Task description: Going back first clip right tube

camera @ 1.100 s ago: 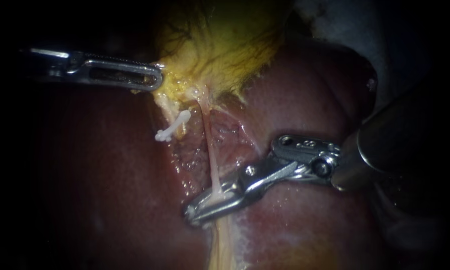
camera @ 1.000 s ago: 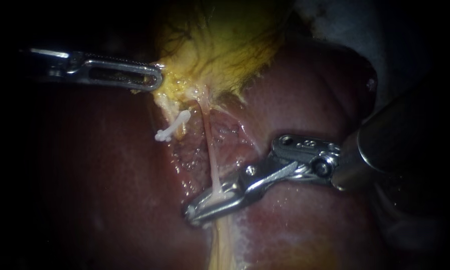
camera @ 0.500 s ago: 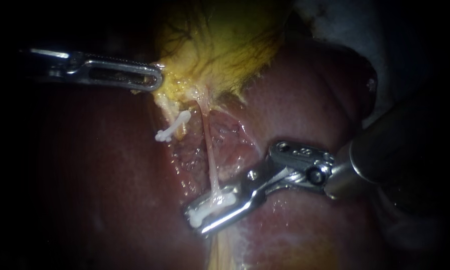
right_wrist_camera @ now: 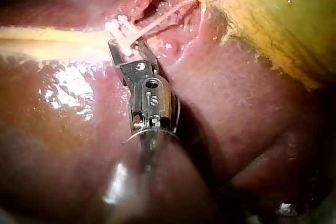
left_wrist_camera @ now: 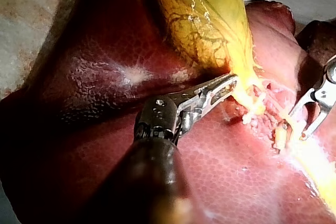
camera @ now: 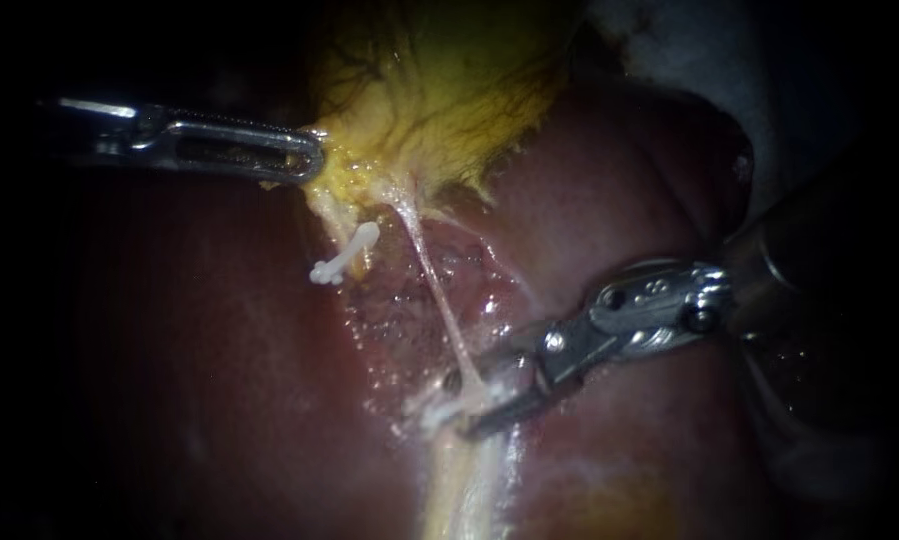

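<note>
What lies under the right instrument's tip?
The wet liver and the lower end of a thin pale tube, with a white clip on it. The right instrument covers part of that clip.

You are at a surgical practice bench. In your left wrist view the liver (left_wrist_camera: 94,93) and gallbladder (left_wrist_camera: 210,19) lie in the open on a pale, stained worktop (left_wrist_camera: 26,3). Your slender metal left instrument (camera: 309,158) and right instrument (camera: 469,405) reach over the wet tissue, where a white clip (camera: 344,255) sits.
</note>
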{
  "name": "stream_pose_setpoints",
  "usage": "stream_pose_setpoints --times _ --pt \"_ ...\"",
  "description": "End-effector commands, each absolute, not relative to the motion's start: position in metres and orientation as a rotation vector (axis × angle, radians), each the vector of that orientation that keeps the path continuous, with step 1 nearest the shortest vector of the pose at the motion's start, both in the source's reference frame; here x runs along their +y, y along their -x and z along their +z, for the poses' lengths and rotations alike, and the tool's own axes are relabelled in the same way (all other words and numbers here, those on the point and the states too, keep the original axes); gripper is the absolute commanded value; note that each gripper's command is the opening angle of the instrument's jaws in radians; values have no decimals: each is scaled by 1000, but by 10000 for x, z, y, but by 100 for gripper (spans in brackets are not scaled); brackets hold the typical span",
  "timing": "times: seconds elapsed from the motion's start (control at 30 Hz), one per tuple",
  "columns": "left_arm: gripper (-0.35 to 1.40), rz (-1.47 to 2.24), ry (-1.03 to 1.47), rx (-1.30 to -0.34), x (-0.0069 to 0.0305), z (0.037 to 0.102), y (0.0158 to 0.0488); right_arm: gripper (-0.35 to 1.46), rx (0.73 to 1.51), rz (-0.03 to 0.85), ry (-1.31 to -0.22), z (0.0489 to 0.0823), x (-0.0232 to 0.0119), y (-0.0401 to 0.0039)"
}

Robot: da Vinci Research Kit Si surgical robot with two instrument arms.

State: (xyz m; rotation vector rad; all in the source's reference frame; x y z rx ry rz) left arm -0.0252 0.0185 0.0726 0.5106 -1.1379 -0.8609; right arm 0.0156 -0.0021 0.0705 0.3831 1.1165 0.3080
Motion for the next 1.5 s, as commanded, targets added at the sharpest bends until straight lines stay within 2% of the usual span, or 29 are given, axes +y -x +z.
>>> stream_pose_setpoints --times 0.03,0.17,0.6,0.93,1.23,1.5 --pt "-35 -861 -511 -1138 185 726 251 61 1114 298 -386 701 -17 -153" --pt "-35 -860 -511 -1138 185 726 251 61 1111 282 -332 678 -6 -140" --pt "-35 -859 -511 -1138 184 726 249 61 1092 250 -226 617 -11 -107" --pt "-35 -859 -509 -1139 183 728 251 59 1109 213 -256 616 -7 -68" --pt "-35 -864 -506 -1138 179 735 258 59 1124 189 -292 619 -4 -60" --pt "-35 -882 -519 -1135 171 766 269 59 1117 172 -312 620 -5 -60"
